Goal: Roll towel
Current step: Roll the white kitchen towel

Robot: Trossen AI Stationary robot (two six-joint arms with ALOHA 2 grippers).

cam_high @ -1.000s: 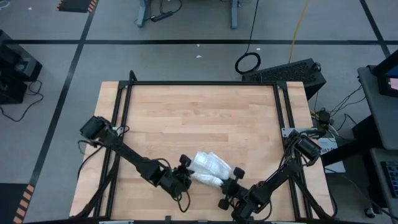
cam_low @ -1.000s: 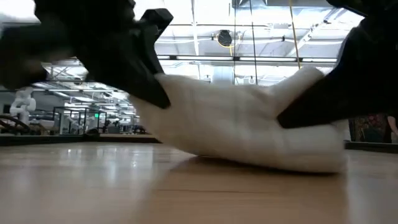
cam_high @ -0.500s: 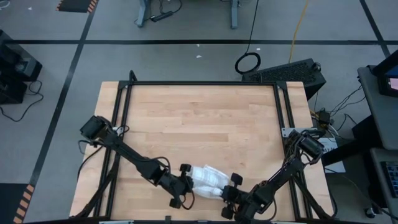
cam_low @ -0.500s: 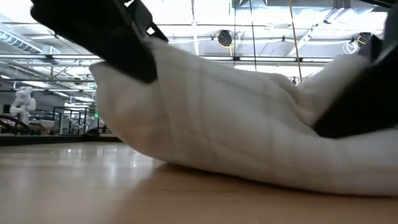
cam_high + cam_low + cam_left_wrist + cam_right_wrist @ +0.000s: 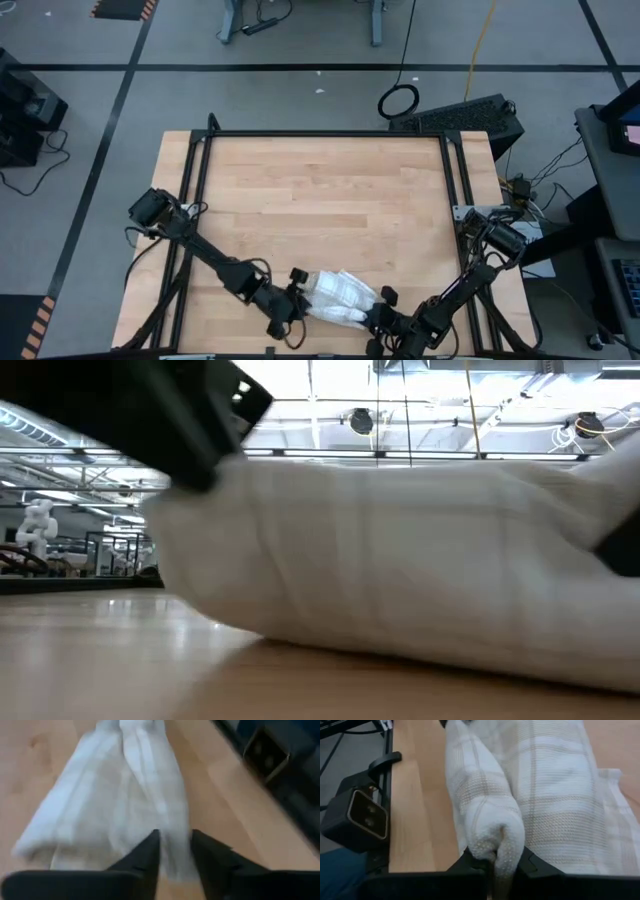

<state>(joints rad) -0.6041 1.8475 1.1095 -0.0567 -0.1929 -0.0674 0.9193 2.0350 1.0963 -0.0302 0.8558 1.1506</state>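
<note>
between both jaws, bunched towel (image 5: 341,296)

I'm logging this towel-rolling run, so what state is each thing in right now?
towel: bunched into a loose roll, lying on the table near its front edge.
left gripper: at the towel's left end, fingers slightly apart with cloth between them.
right gripper: at the towel's right end, fingers pinched shut on a fold.
table: wooden top.

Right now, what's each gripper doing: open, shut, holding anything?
Left gripper: fingers slightly parted at the towel's end; whether it grips cannot be told.
Right gripper: shut on the towel's other end, a fold pinched between its fingers.
</note>
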